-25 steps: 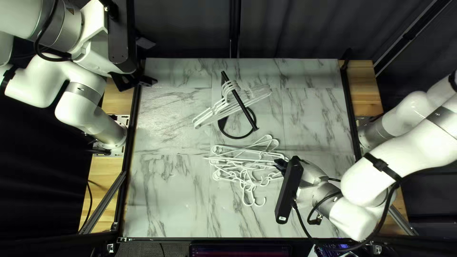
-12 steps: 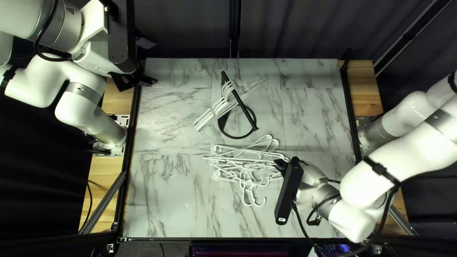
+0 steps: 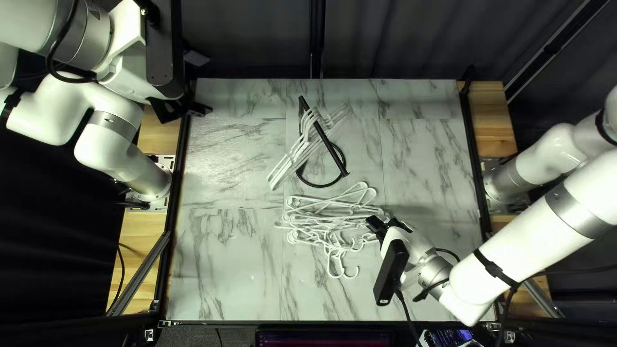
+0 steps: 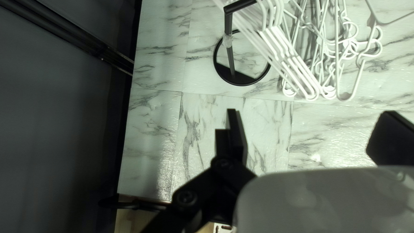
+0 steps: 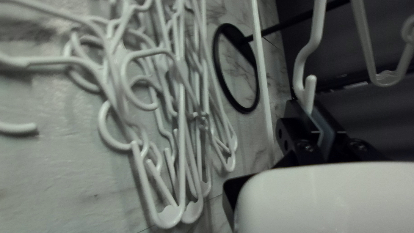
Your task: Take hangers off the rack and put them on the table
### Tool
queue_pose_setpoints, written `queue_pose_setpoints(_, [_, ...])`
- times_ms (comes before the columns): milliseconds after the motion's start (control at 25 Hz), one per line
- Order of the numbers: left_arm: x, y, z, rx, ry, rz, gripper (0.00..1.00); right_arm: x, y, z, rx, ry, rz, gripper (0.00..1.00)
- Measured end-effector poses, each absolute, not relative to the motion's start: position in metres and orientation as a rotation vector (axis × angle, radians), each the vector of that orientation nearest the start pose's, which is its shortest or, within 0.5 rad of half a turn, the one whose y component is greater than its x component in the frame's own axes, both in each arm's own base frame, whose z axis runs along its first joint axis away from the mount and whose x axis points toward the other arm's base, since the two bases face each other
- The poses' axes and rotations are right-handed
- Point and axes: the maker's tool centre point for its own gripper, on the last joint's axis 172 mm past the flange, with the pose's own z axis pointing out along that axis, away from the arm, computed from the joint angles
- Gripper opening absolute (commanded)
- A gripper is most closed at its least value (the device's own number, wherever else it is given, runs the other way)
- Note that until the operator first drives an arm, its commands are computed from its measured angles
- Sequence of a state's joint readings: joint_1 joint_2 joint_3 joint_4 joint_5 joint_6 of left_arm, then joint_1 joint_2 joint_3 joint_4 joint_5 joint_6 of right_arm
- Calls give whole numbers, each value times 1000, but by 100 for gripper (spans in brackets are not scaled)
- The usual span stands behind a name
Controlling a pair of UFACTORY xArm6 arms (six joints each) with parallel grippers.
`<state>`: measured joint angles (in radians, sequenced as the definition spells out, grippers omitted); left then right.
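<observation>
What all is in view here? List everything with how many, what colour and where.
Table: one, white marbled, centre
Rack: one, black, standing toward the far edge
Hung hangers: several, white, on the rack's bar
Piled hangers: many, too tangled to count, white, nearer than the rack
Wooden strips: two, light brown, table's sides
Rails: several, black, around the table
Curtain: dark, behind
Screen: one, dark, near edge
Arms: two, white, left and right
Left claw: one, black, open, far left corner
Right claw: one, black, by the piled hangers
</observation>
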<state>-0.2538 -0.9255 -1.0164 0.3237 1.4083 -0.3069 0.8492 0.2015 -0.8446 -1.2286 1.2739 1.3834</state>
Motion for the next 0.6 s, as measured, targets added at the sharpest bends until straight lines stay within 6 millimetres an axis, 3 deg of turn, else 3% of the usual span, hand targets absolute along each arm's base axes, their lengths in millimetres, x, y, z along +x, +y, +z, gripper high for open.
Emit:
queue_pose_setpoints(240, [304,4,497,-2842,-126,-880,100,434,160,139,2084,295,787,0])
queue_pose_setpoints(440, [304,4,497,-2842,-126,-880,100,435,180,129,2074,354,779,0])
queue_pose_setpoints(600, [304,4,497,-2842,-126,-880,100,428,173,119,1991,358,716,0])
